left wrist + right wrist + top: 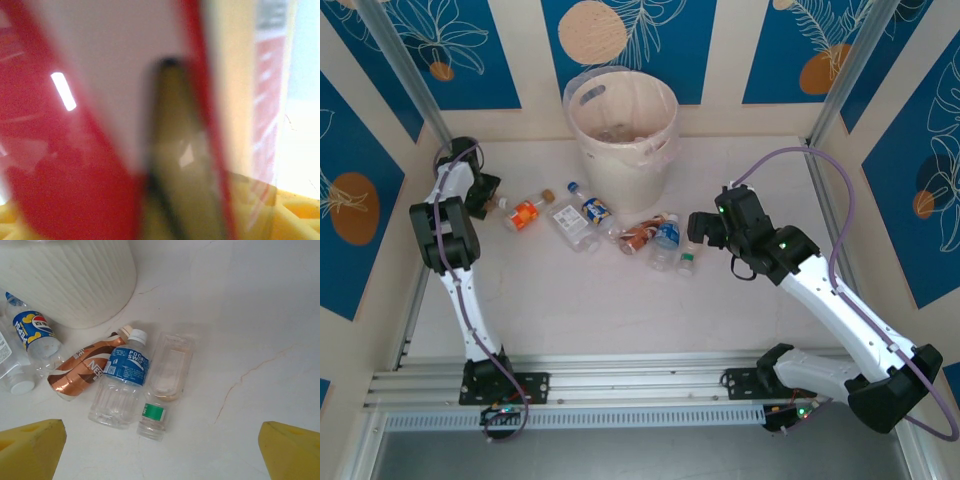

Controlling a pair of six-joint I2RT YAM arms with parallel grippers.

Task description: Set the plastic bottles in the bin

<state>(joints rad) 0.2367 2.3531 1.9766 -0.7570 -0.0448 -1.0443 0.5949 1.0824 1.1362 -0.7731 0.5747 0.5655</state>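
See bin [620, 120] standing at far edge of table [620, 310], about centre. Find bottles lying on surface just in front of it: orange-label bottle [525, 213] toward left edge, then clear bottle [572, 228], Pepsi bottle [32, 330], brown Nescafe bottle [82, 372], blue Pocari bottle [122, 375], small green-label bottle [152, 415]. Read right claw [161, 447] as wide open, holding nothing, hovering above that right-hand cluster. Find left claw [490, 200] low near left edge, at orange-label bottle's base end. Can't tell its grip: wrist view blurred, red-and-white surface against lens, possibly that bottle's label.
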